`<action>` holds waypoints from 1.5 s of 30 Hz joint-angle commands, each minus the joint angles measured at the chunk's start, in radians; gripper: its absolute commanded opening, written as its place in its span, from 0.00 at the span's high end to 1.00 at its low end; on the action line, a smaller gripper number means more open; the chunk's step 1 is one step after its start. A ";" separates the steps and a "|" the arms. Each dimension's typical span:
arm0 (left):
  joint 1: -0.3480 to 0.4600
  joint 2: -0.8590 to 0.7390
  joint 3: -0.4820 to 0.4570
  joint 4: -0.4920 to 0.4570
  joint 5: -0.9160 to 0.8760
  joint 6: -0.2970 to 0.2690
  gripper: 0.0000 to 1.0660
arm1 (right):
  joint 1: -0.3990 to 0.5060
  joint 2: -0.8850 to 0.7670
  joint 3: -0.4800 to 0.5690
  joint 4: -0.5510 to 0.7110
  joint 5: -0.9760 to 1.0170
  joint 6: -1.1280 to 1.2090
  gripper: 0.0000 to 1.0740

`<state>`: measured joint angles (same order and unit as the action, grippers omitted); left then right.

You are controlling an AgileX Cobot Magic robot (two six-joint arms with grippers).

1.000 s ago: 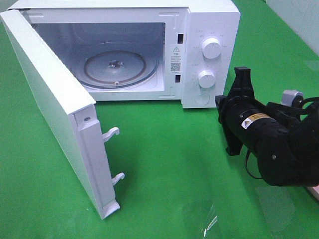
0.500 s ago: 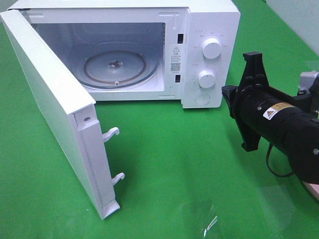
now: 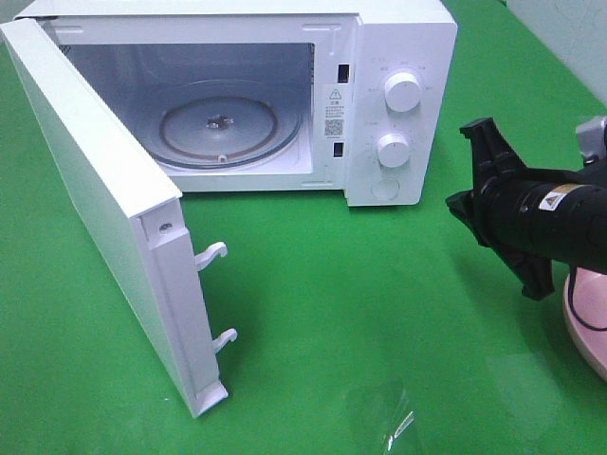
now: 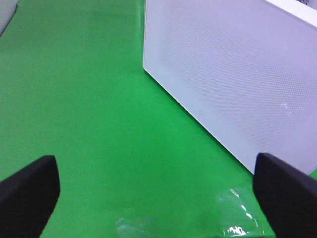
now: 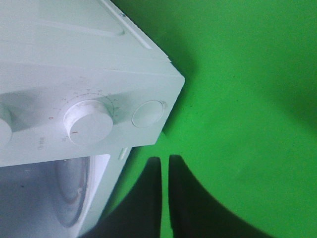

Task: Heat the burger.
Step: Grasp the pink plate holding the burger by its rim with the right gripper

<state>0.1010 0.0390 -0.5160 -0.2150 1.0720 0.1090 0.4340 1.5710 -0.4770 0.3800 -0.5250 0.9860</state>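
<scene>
The burger is out of view. A white microwave [image 3: 403,38] stands at the back with its door [image 3: 85,190] swung wide open and its glass turntable [image 3: 223,128] bare. To the right of the control panel hovers my right gripper [image 3: 457,205], pointing left toward the microwave. In the right wrist view its fingers [image 5: 151,198] are shut with only a thin gap and nothing between them. My left gripper [image 4: 158,198] shows only in the left wrist view, open wide over the green cloth and facing the door's outer face [image 4: 233,74].
Part of a pink plate [image 3: 586,318] pokes out under the right arm at the right edge. The panel has two knobs [image 3: 403,92] and a round button [image 5: 148,113]. Two latch hooks [image 3: 213,254] stick out of the door's edge. Green cloth [image 3: 360,313] covers the table.
My right arm has drawn back to the right, away from the microwave's front, and has turned. The pink plate's edge has come into view below it. The left gripper stays open.
</scene>
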 commanded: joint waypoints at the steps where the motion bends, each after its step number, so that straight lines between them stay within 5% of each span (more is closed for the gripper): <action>1: -0.001 0.000 0.001 -0.010 -0.004 0.002 0.08 | -0.047 -0.023 -0.038 -0.084 0.095 -0.079 0.94; 5: -0.001 0.000 0.001 -0.010 -0.004 0.002 0.08 | -0.111 -0.040 -0.144 -0.303 0.311 -0.174 0.93; 15: -0.001 0.000 0.001 -0.010 -0.004 0.002 0.08 | -0.111 -0.040 -0.339 -0.626 0.820 -0.326 0.90; 25: -0.001 0.000 0.001 -0.010 -0.004 0.002 0.08 | -0.111 -0.040 -0.438 -0.596 1.273 -0.775 0.87; 33: -0.001 0.000 0.001 -0.010 -0.004 0.002 0.08 | -0.130 -0.040 -0.438 -0.572 1.327 -0.887 0.81; 37: -0.001 0.000 0.001 -0.010 -0.004 0.002 0.08 | -0.186 -0.040 -0.437 -0.535 1.330 -0.911 0.68; 38: -0.001 0.000 0.001 -0.010 -0.004 0.002 0.08 | -0.217 -0.040 -0.437 -0.536 1.341 -0.926 0.56; 39: -0.001 0.000 0.001 -0.010 -0.004 0.002 0.08 | -0.217 -0.040 -0.437 -0.536 1.341 -0.926 0.56; 40: -0.001 0.000 0.001 -0.010 -0.004 0.002 0.08 | -0.243 -0.040 -0.437 -0.539 1.341 -0.943 0.40; 41: -0.001 0.000 0.001 -0.010 -0.004 0.002 0.08 | -0.243 -0.040 -0.437 -0.539 1.341 -0.943 0.40; 43: -0.001 0.000 0.001 -0.010 -0.004 0.002 0.08 | -0.275 -0.040 -0.437 -0.540 1.335 -0.943 0.20; 45: -0.001 0.000 0.001 -0.010 -0.004 0.002 0.08 | -0.297 -0.040 -0.437 -0.540 1.328 -0.939 0.12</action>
<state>0.1010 0.0390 -0.5160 -0.2150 1.0720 0.1090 0.1660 1.5340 -0.9080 -0.1620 0.8030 0.0550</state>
